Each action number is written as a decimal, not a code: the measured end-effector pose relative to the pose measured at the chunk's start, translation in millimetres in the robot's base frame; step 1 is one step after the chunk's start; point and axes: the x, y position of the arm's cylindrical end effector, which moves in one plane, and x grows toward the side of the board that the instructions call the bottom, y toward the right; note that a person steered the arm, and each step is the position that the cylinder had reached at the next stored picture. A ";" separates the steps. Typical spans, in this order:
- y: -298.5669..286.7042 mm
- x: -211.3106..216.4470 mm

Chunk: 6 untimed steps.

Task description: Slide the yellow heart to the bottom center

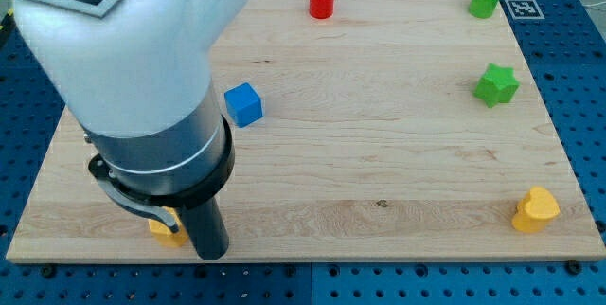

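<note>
The yellow heart (pixel 536 209) lies near the board's bottom right corner. My tip (pixel 212 254) is at the bottom left, close to the board's bottom edge and far to the left of the heart. A second yellow block (pixel 167 232), its shape mostly hidden by the arm, sits just left of the rod and looks to be touching it. The large white and dark arm body (pixel 142 78) covers the view's upper left.
A blue cube (pixel 243 104) sits above and right of the tip. A red cylinder (pixel 322 1) is at the top centre. A green block (pixel 485 0) is at the top right and a green star (pixel 496 84) below it. The wooden board (pixel 379 153) rests on a blue pegboard.
</note>
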 end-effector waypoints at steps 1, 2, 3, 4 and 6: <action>-51.8 0.4; -64.5 0.4; -32.0 0.4; 2.8 0.4; 89.5 -27.9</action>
